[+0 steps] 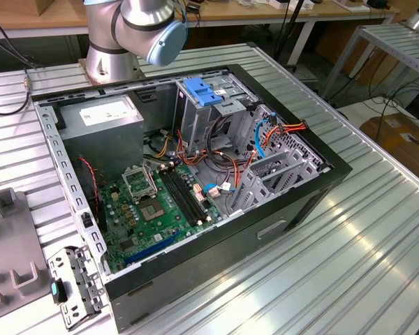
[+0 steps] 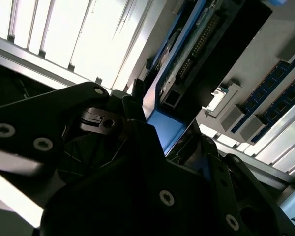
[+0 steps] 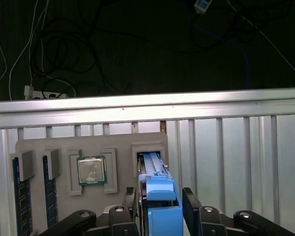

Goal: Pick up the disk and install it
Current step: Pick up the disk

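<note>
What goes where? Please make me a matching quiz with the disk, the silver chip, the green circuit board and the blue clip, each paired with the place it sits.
Things:
1. disk
2. silver chip
3. green circuit board
4. blue clip

Places:
A. on top of the grey metal cage
B. lying flat in a square pocket of the grey tray
C. on the floor of the open computer case
D. standing on edge in a slot of the grey tray

Pairs: 1-D, 2-B, 3-C, 4-A

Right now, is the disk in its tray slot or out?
In the slot: in the first wrist view the disk stands on edge, one end inside the grey tray slot, gripper around it.
</note>
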### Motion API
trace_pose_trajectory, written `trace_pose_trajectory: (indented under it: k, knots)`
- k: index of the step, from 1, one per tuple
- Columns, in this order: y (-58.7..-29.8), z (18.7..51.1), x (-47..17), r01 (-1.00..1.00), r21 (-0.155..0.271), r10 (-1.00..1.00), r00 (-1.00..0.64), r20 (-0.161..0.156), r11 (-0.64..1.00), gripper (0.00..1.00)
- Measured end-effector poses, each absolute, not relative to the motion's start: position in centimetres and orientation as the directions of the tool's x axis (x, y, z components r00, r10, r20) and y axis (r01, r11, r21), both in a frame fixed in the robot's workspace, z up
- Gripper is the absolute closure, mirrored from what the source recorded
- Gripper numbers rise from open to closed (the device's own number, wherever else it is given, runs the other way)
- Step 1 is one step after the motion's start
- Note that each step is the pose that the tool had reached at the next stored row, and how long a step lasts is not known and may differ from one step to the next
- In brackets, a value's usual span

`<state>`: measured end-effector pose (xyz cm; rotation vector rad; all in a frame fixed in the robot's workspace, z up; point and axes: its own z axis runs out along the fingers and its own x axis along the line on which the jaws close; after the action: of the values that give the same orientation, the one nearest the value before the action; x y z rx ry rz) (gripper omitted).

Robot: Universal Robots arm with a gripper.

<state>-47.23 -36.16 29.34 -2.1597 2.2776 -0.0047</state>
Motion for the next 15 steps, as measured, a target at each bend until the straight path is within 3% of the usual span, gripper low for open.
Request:
trace_pose_trajectory:
  k: [4, 6, 10, 15]
  knots:
    - [-36.16, 29.32, -47.22, -0.999, -0.004, -0.999, -0.053, 0.0, 0.053, 0.5]
    - [-36.16, 29.32, -47.23, -0.999, -0.004, -0.999, -0.053, 0.0, 0.053, 0.59]
    - [-36.16, 29.3, -47.23, -0.999, -0.004, -0.999, -0.053, 0.0, 0.053, 0.63]
    - [-36.16, 29.29, -47.23, -0.999, -0.004, -0.999, -0.053, 0.0, 0.053, 0.63]
